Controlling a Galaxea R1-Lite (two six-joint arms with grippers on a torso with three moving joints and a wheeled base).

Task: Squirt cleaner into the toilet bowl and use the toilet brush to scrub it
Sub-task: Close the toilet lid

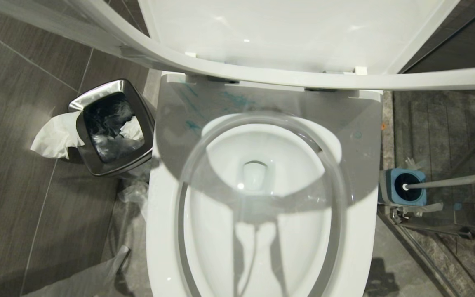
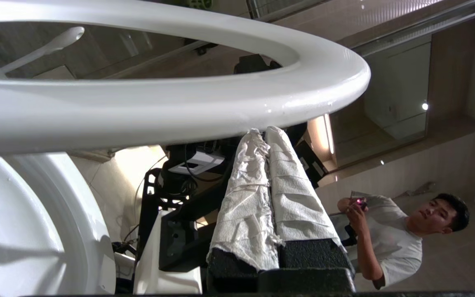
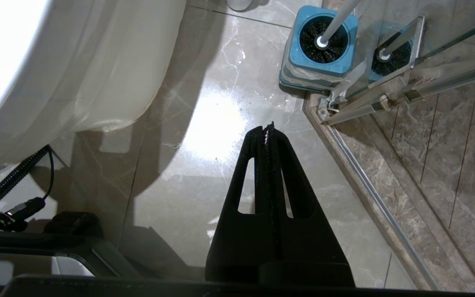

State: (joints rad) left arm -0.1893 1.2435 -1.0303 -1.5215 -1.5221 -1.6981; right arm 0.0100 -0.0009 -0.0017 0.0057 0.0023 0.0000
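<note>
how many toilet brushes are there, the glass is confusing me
1: the toilet brush stands in its blue holder on the floor beside the toilet bowl. The second one alongside looks like a reflection in the glass.

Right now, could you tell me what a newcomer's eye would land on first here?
The open white toilet bowl fills the middle of the head view, its seat raised, with the shut left gripper just beneath the seat's rim. A steel bin stuffed with tissue stands to the robot's left, and the toilet brush sits in its blue holder to the right.
</note>
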